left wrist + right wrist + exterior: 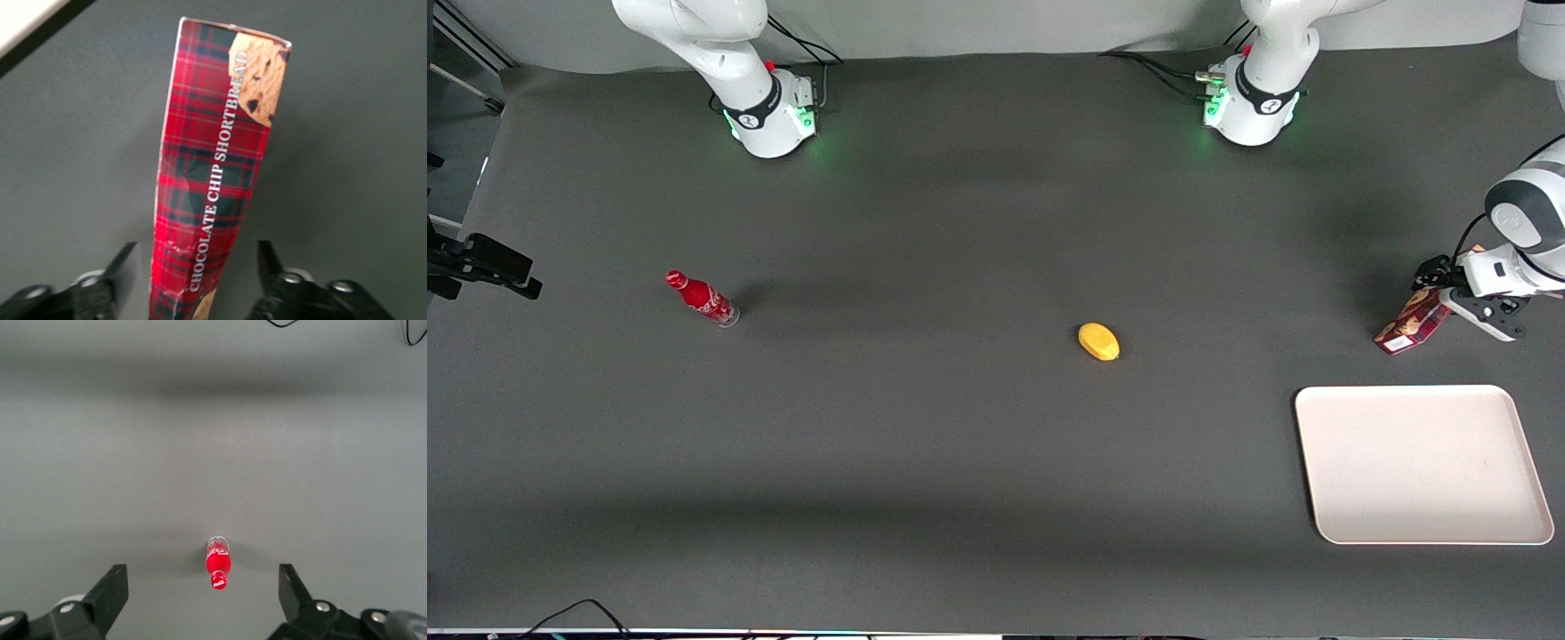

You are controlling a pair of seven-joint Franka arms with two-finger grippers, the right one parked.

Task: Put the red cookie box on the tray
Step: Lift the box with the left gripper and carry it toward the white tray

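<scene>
Presently, slim tartan-printed cardboard red cookie box [210, 193] stands tilted on the matte grey worktop [925, 427], between the gripper's [1436, 298] jaws set wide apart, near the smooth, round-cornered cream tray [1423, 464].

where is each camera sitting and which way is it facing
Front view: high, facing the arms; shows both bases, gripper at red cookie box, tray, yellow object.
Left wrist view: on working arm, looking along open fingers astride the box.
Right wrist view: on parked arm, looking at red bottle.
Front and left wrist views share the box.
</scene>
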